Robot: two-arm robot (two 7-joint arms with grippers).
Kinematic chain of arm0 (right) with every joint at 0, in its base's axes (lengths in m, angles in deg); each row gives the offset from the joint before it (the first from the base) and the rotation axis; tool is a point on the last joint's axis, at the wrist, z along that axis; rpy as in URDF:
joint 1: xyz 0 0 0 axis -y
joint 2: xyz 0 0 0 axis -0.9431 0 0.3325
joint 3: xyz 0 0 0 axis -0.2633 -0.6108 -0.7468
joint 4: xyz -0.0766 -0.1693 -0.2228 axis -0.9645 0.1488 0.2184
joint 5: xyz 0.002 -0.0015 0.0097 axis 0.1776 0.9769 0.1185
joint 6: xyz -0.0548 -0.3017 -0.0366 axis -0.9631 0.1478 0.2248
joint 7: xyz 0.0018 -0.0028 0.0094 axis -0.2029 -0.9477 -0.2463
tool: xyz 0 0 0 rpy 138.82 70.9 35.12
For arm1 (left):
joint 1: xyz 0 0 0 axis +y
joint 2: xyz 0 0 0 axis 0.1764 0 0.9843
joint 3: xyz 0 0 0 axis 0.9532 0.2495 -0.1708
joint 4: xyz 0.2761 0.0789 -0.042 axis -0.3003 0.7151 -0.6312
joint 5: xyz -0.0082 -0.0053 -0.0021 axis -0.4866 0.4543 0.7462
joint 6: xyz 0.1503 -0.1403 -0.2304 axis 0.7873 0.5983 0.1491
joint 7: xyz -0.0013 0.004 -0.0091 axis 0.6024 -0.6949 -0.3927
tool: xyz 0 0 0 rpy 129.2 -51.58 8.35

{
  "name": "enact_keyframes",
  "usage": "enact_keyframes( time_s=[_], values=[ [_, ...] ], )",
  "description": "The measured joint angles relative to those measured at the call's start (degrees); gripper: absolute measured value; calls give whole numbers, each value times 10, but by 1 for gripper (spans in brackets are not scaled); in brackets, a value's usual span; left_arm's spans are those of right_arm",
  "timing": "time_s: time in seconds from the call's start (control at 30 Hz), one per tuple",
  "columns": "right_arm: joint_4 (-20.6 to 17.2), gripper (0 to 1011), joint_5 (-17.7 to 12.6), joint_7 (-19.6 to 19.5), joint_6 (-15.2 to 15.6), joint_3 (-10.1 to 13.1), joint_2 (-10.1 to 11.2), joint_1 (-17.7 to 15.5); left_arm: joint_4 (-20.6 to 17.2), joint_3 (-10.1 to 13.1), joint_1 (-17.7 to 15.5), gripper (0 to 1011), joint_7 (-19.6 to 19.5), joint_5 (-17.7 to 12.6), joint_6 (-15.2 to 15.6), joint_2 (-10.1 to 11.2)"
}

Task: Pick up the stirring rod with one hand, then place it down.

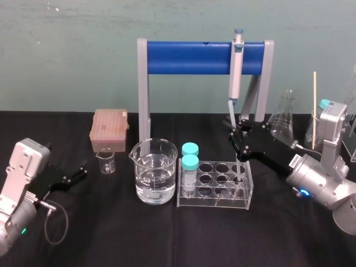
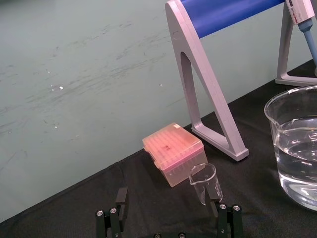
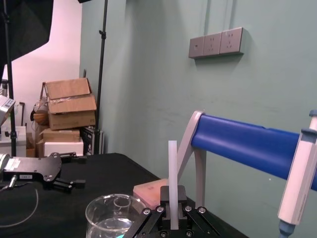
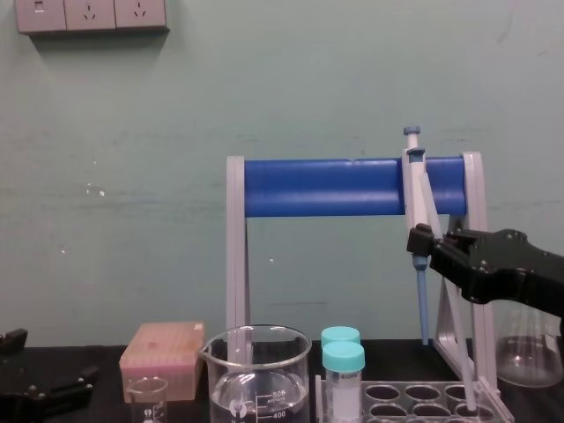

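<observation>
We find the right gripper (image 3: 172,204) with its fingers pinching the stirring rod (image 3: 172,168), which stands near upright between them, rising above the fingertips and running on below them. The risks, in our judgement, are these. The pipette stand (image 1: 189,57) rises just behind the fingers, so a careless lift could strike the rod's top on its blue bar. The water beaker (image 1: 153,157) sits off to one side of the fingers and a sideways sweep could tip it. The tube rack (image 1: 222,203) below the fingers could snag the rod's lower end. The pipette (image 1: 236,69) hangs close by the fingertips and could be dislodged. The smooth rod may itself slip or pivot in so narrow a pinch. The left gripper (image 1: 82,169) rests well apart, fingers spread and empty. We cannot make out whether the rod's lower end touches the rack, nor how much of the finger pads bears on it.
</observation>
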Motion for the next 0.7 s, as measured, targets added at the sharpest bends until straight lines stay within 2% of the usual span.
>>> enact_keyframes(
  time_s=[0.33,0.7],
  values=[
    [22,71,4,6,-2,-11,0,9,0,0,0,1000,0,0,0,0],
    [70,71,19,17,-14,-23,-6,27,0,0,0,1000,0,0,0,0]
  ],
)
